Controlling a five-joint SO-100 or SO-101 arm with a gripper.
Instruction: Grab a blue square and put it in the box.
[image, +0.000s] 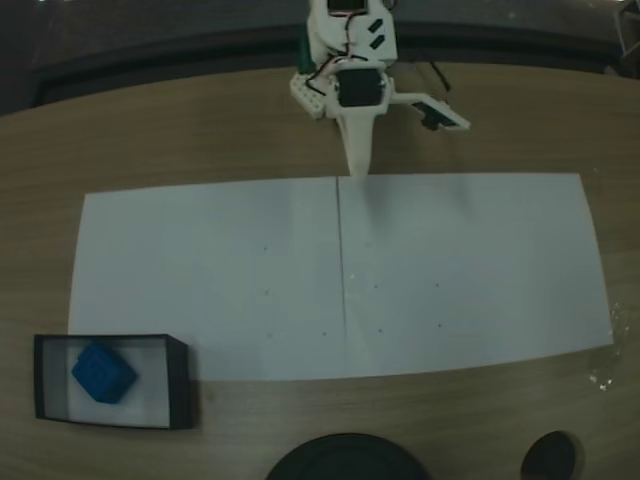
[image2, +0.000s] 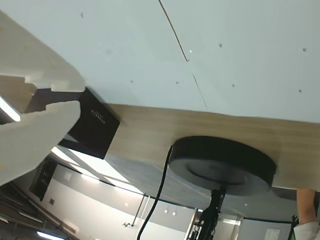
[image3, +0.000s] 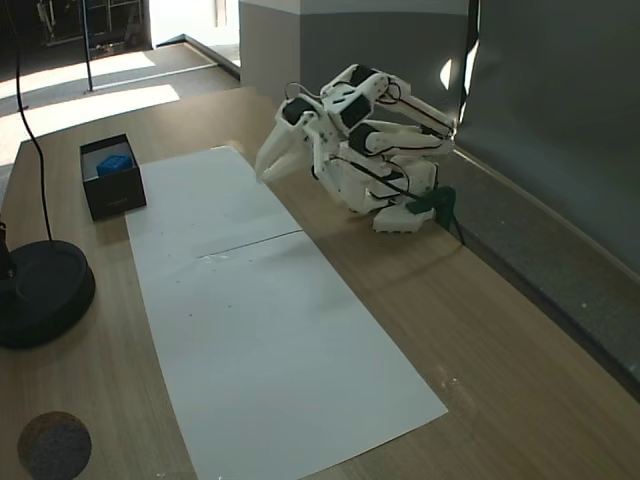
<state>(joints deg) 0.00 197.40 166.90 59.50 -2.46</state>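
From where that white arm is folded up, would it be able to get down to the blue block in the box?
Probably yes. The blue square lies in the open-topped box, with nothing over it, and only bare white paper lies between it and the gripper. Whether the arm stretches that far I can't tell.

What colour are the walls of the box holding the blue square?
Black. The box walls show best in a fixed view, around the blue square.

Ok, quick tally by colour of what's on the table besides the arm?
Blue: 1, the blue square lying inside the box
Black: 3, the box, round stand base, small round disc
White: 1, paper sheet
Total: 5
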